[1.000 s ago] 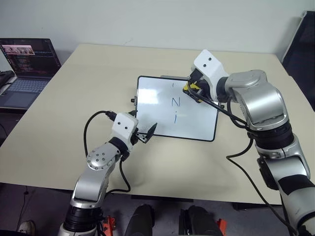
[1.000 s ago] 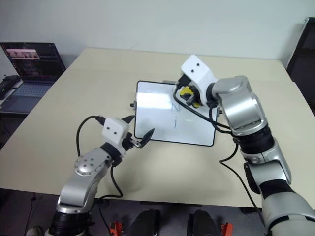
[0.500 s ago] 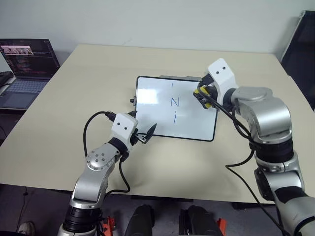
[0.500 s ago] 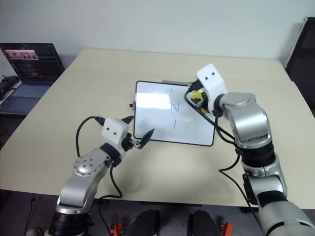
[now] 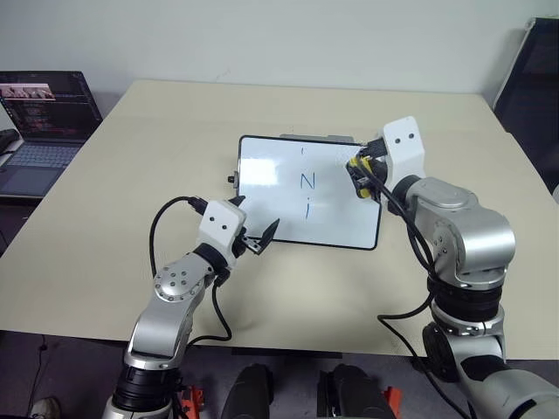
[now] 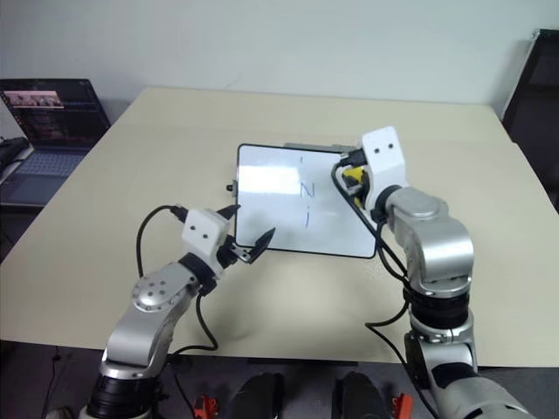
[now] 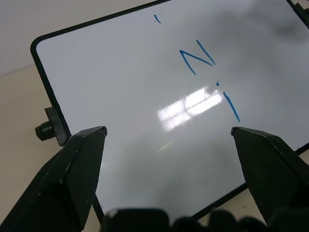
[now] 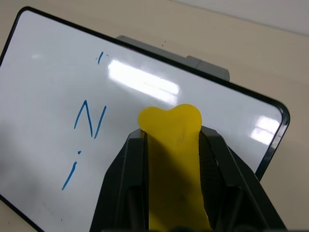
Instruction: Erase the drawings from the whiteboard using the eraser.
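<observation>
The whiteboard (image 5: 271,188) lies flat in the middle of the table. The drawings on it are a blue "N" (image 5: 307,181), an "i"-like mark (image 5: 308,209) below it and a tiny tick (image 5: 303,151) near the far edge. My right gripper (image 5: 360,170) is shut on the yellow eraser (image 8: 174,154) at the board's right edge, to the right of the strokes; whether the eraser touches the board I cannot tell. Open and holding nothing, my left gripper (image 5: 254,216) sits at the board's near left corner, its fingers (image 7: 82,150) spread towards the board.
An open laptop (image 5: 44,105) stands off the table's far left. A grey object (image 5: 319,138) sticks out behind the board's far edge. A dark flat panel is at the far right. The table's front edge runs close below my left arm.
My right gripper has carried the eraser from the far middle of the board to its right edge, and the wrist has rolled. The strokes look unchanged. The left arm has kept still.
</observation>
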